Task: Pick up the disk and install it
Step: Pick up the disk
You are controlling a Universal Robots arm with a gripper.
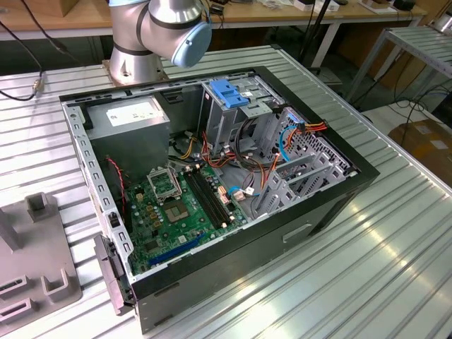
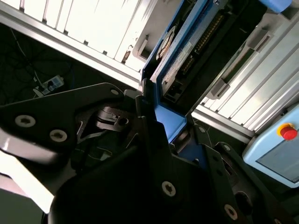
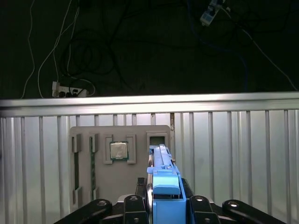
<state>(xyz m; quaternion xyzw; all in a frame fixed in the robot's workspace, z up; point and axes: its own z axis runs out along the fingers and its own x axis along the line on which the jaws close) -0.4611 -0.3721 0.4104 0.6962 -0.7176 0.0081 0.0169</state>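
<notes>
My gripper [image 3: 166,207] is shut on the disk [image 3: 164,179], clamping it edge-on by its blue plastic bracket. In the second wrist view the disk [image 2: 184,51] shows its black-and-silver side with a white label, and the dark fingers [image 2: 147,119] press against the blue bracket on both sides. The disk hangs above the ribbed metal table, over a grey fixture plate [image 3: 119,172]. In the exterior view the open computer case [image 1: 332,201] lies on its side, and its grey drive cage with a blue latch [image 1: 229,92] sits at the back.
The arm's base [image 1: 152,42] stands behind the case. A grey power-supply box [image 1: 131,116] and the motherboard [image 1: 183,208] fill the case. The fixture plate [image 1: 35,261] in the first wrist view holds a processor chip [image 3: 118,150]. A pendant with a red button [image 2: 287,132] lies nearby.
</notes>
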